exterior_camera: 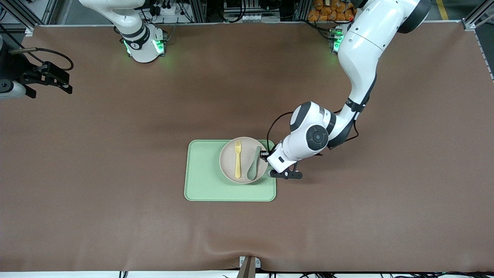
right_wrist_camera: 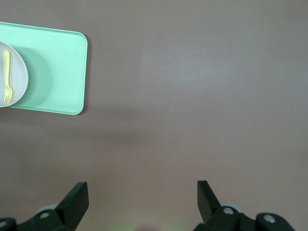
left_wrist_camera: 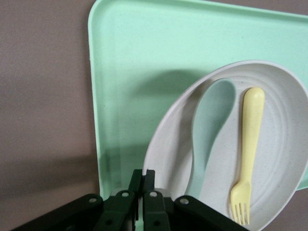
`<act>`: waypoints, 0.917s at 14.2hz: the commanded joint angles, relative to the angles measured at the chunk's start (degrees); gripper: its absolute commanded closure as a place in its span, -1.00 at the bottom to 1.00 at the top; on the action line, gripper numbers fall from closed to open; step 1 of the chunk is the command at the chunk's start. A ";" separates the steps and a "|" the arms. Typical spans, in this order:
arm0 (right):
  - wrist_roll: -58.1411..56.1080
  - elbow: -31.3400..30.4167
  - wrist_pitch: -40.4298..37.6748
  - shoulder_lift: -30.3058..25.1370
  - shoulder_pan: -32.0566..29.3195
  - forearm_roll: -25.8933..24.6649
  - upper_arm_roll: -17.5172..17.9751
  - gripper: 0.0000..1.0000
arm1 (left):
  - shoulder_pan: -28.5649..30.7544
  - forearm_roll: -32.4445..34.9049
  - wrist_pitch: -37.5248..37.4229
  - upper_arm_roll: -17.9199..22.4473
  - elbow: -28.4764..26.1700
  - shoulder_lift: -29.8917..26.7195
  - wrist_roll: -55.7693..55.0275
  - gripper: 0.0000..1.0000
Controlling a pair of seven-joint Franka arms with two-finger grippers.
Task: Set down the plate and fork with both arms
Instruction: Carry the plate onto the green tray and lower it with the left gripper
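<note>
Bench (exterior_camera: pixel 115 154) surface, brown and bare, is seen stretching widely around a light-green tray (exterior_camera: pixel 204 181) that sits just below the centre of the front view, so open room is left on every side of it up to the bench edges. On the tray, toward the left arm's end, the plate (exterior_camera: pixel 244 143) is seen, its rim reaching the tray's edge on that side. On the plate the fork (exterior_camera: pixel 238 159) is laid, tines pointing toward the robots' bases, and a grey-green spoon (exterior_camera: pixel 254 164) is laid beside it, nearer the left arm's end. The left tool (exterior_camera: pixel 268 155) is found right of centre in the front view, at the plate's rim beside the spoon; in the left wrist view its fingers (left_wrist_camera: pixel 143 179) are seen pressed close together with the plate (left_wrist_camera: pixel 284 86) edge meeting them at the bottom of the frame, so the rim appears to be pinched between them. The spoon (left_wrist_camera: pixel 209 120) and fork (left_wrist_camera: pixel 250 144) are shown just above the left tool (left_wrist_camera: pixel 142 180) in that frame. The right tool (exterior_camera: pixel 46 79) is held at the upper left edge of the front view, over bare bench and well apart from the tray; this arm waits. In the right wrist view its fingers (right_wrist_camera: pixel 77 197) are spread wide with nothing between them, and the tray (right_wrist_camera: pixel 57 72) is seen small in the upper left corner.
</note>
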 commanded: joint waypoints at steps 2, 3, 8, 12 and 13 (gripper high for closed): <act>-0.80 0.93 -0.64 0.37 0.14 0.35 -0.25 -1.00 | -0.19 1.02 -0.33 0.51 2.01 3.24 -0.36 1.00; -0.80 0.93 -0.55 0.37 0.14 0.44 -0.25 -1.00 | -0.10 1.02 0.28 0.60 2.10 3.60 -0.19 1.00; -1.15 0.93 -0.38 0.46 0.05 1.05 -0.25 -1.00 | 0.08 1.02 2.22 1.04 2.10 4.66 0.17 1.00; -1.51 1.10 -0.03 0.72 -0.13 1.14 -0.34 -1.00 | -0.62 1.80 2.93 1.74 2.19 4.14 -0.71 -0.99; -1.51 1.02 -0.46 1.24 -0.04 1.14 -0.34 -1.00 | -0.89 3.03 2.32 2.61 2.19 2.04 -1.06 -1.00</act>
